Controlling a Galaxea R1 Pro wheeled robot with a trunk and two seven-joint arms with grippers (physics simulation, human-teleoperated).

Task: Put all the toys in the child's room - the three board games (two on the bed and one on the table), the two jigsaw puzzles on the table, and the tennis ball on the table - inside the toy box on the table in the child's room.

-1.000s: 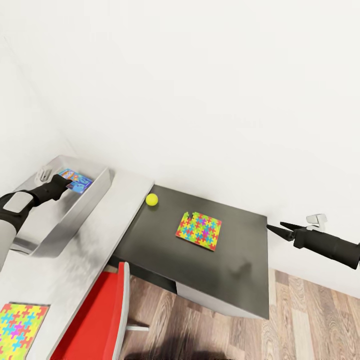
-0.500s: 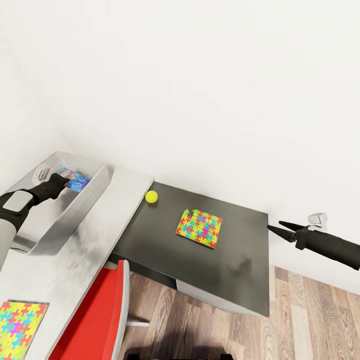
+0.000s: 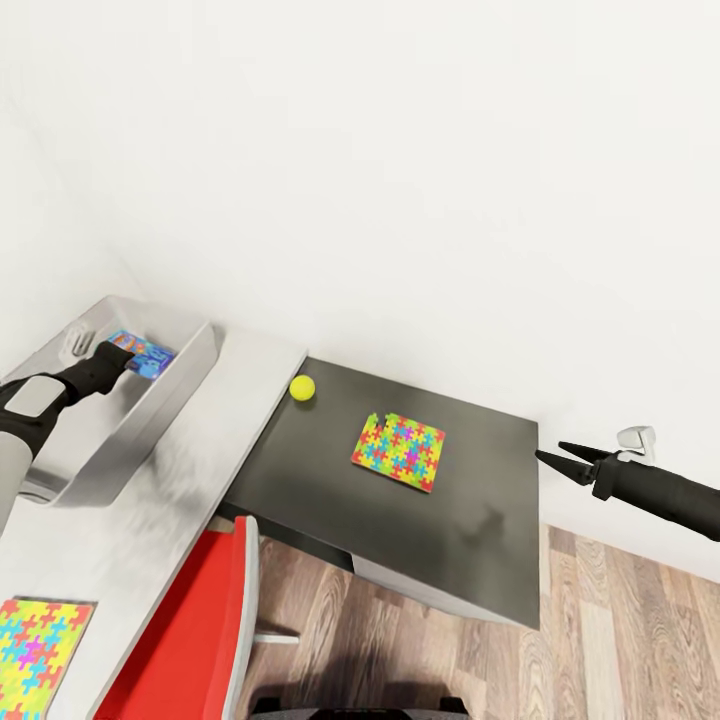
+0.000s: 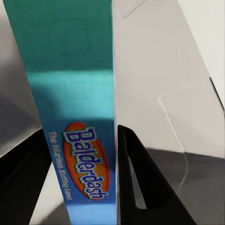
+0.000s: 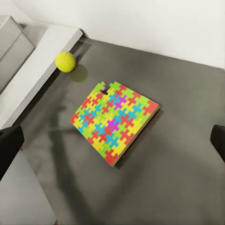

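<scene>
My left gripper (image 3: 128,358) is shut on a blue-purple board game (image 3: 148,356) and holds it inside the light-grey toy box (image 3: 188,388) on the table (image 3: 215,450). In the left wrist view the "Balderdash" board game (image 4: 75,117) stands on edge between the two black fingers (image 4: 136,187). The tennis ball (image 3: 302,388) and a jigsaw puzzle (image 3: 399,452) lie on the table's dark lower section. Another jigsaw puzzle (image 3: 35,650) lies on the pale top near me. My right gripper (image 3: 545,458) hovers open off the dark section's right edge, to the right of the puzzle (image 5: 115,123) and ball (image 5: 65,61).
A red chair (image 3: 195,640) stands tucked against the table's front edge. Wood plank floor (image 3: 620,640) lies below the right arm. A white wall runs right behind the table and toy box.
The head view has shifted slightly. My left gripper still holds the board game in the toy box. The right arm has barely moved.
</scene>
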